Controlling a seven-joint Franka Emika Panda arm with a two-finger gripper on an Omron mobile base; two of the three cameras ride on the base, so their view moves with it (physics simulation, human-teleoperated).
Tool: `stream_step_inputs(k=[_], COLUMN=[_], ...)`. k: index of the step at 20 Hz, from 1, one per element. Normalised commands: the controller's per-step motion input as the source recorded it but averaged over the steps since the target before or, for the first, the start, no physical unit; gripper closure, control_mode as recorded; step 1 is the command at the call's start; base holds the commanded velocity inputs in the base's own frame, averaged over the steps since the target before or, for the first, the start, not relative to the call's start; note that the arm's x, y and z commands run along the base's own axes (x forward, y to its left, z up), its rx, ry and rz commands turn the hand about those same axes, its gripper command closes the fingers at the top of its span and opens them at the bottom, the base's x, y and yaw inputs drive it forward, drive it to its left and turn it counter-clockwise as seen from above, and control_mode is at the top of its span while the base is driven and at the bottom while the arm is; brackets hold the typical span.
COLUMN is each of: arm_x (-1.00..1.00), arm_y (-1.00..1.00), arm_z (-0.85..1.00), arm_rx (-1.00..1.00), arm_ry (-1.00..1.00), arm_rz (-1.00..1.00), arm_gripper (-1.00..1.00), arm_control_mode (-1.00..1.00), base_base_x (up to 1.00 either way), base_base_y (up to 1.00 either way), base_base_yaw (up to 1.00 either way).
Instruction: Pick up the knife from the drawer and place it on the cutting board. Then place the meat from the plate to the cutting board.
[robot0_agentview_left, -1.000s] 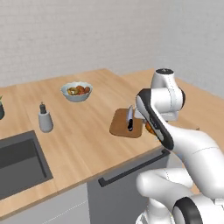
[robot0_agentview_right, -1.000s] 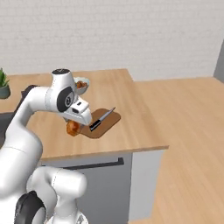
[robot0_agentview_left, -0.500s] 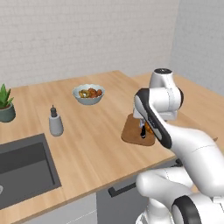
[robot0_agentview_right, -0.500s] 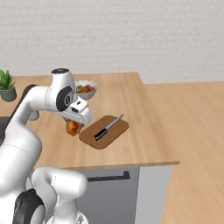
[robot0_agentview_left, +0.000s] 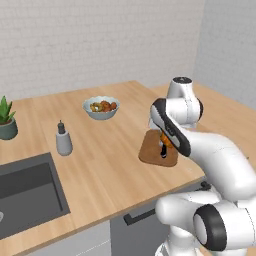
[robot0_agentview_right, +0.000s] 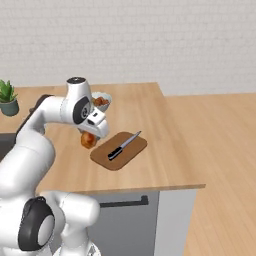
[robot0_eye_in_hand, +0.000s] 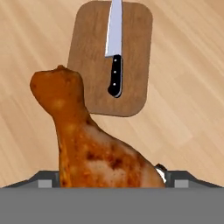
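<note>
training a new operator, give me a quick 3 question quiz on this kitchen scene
1. True or false: the knife lies on the board.
2. What does the gripper hold? A) the knife B) the meat C) the bowl
3. Fill in: in the right base view, the meat hangs above the ____, beside the board, not yet over it.

Key:
1. True. The knife rests across the board, its blade tip past one edge in the hand view.
2. B. The meat sits between the fingers, while the bowl stands on the counter.
3. Counter.
</note>
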Motion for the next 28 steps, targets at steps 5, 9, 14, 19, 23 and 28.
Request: stream_step_inputs(k=[5,9,14,19,23,28], arm_x=[0.99,1.00,0.67,0.33,0.14,0.19], arm_y=[0.01,0.00,0.00,-0.02,-0.12,-0.15], arm_z=[-0.20,-0.33,-0.39,-0.61,-0.56,-0.58], arm_rx=[0.14,0.07,0.00,0.00,0.00,-0.07], arm_ry=[0.01,0.07,0.39,0.36,0.14,0.14], arm_rz=[-0.20,-0.28,-0.35,-0.39,-0.25,-0.24], arm_gripper=[1.00,1.00,1.00,1.00,1.00,1.00], arm_control_mode=[-1.00,-1.00,-1.00,-1.00,-1.00,-1.00], base_base_x=[0.00,0.00,0.00,0.00,0.00,0.00], base_base_y=[0.00,0.00,0.00,0.00,0.00,0.00], base_base_yaw=[0.00,0.00,0.00,0.00,0.00,0.00])
